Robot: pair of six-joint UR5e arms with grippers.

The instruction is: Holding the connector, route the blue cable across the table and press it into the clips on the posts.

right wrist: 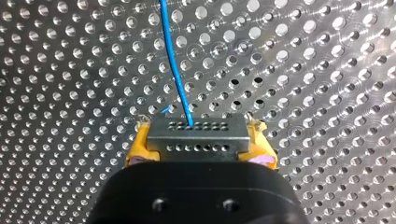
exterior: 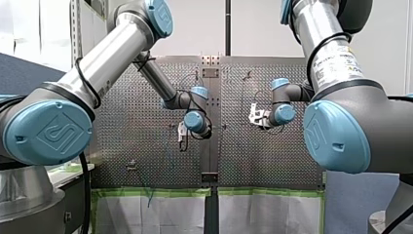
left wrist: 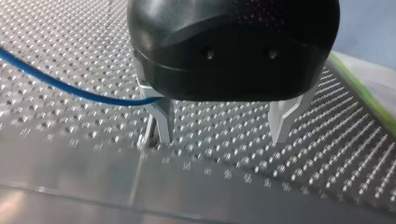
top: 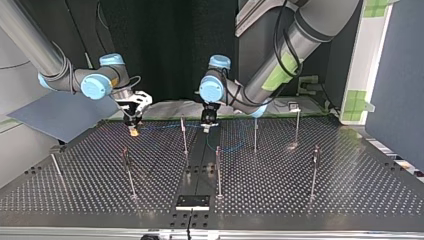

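My right gripper [right wrist: 200, 141] is shut on the metal connector [right wrist: 198, 133], its yellow pads [right wrist: 140, 142] clamping both ends; the blue cable [right wrist: 175, 65] runs from the connector away over the perforated table [right wrist: 317, 70]. In the top view this gripper [top: 132, 127] hovers low at the far left. My left gripper [left wrist: 222, 140] stands open just above the table, nothing between its metal fingers [left wrist: 161, 119]. The blue cable [left wrist: 60, 86] passes beside one finger and goes out of sight behind it. In the top view my left gripper [top: 207, 122] is at the far middle, with cable [top: 230, 148] lying ahead of it.
Several thin upright posts stand across the table, such as one [top: 184, 134] between the grippers, one [top: 255, 136] to its right and one [top: 218, 170] nearer the camera. A black plate [top: 193, 201] lies at the near edge. A seam [left wrist: 140, 168] crosses the table under my left gripper.
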